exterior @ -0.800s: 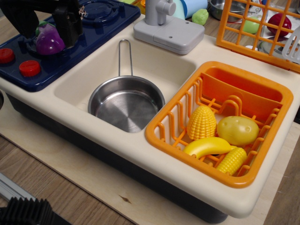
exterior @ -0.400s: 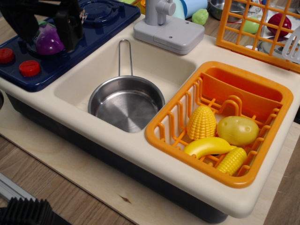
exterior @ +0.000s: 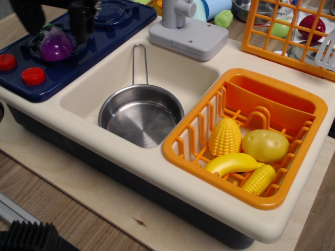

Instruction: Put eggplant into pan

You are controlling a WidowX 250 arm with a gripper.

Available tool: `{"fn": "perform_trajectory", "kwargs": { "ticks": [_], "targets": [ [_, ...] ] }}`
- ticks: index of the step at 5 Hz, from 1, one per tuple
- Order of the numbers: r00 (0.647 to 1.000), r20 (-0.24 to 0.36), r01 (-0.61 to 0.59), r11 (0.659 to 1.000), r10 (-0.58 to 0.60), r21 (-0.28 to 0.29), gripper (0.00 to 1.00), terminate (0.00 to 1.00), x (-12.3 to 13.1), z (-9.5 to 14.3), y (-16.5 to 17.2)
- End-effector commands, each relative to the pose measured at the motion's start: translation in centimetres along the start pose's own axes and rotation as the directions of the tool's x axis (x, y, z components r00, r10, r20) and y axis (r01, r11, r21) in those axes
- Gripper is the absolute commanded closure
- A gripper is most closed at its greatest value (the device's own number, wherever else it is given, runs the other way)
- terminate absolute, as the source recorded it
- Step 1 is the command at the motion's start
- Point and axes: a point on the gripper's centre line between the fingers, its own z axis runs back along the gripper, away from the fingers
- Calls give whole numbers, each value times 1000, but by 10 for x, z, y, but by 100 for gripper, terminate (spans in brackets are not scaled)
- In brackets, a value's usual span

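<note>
The purple eggplant [exterior: 55, 46] with a green stem cap lies on the front burner of the dark blue toy stove [exterior: 112, 29] at the far left. My gripper [exterior: 57, 31] hangs just above it. Its two black fingers [exterior: 84, 23] stand wide apart, one on each side of the eggplant, and neither touches it. The gripper is open and empty. The shiny steel pan [exterior: 138, 117] sits empty in the cream sink basin [exterior: 172, 68], to the right of and below the eggplant. Its wire handle [exterior: 138, 63] points toward the back.
An orange dish rack [exterior: 178, 149] at the right holds two corn cobs, a potato [exterior: 265, 145] and a banana. A grey faucet base [exterior: 188, 36] stands behind the sink. Two red knobs [exterior: 32, 76] sit at the stove's front. An orange crate [exterior: 285, 31] stands at the back right.
The gripper has risen a little above the eggplant, its fingers still wide apart. The eggplant has stayed on the burner. The pan has not moved.
</note>
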Motion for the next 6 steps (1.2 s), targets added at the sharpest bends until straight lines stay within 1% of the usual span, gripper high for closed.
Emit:
{"fn": "perform_trajectory", "kwargs": {
  "ticks": [1,2,3,4,5,6],
  "targets": [
    [998,56,-22,998,20,50,0,0,8,2,7],
    [997,74,-33,999,30,42,0,0,6,-6,14],
    [996,86,-19,999,15,40,0,0,12,-13,18],
    [996,83,-39,999,37,21,0,0,14,-22,20],
    [993,70,-91,996,91,-6,0,0,13,-33,23],
    [994,58,-95,995,95,6,100,0,14,-31,20]
  ]
}}
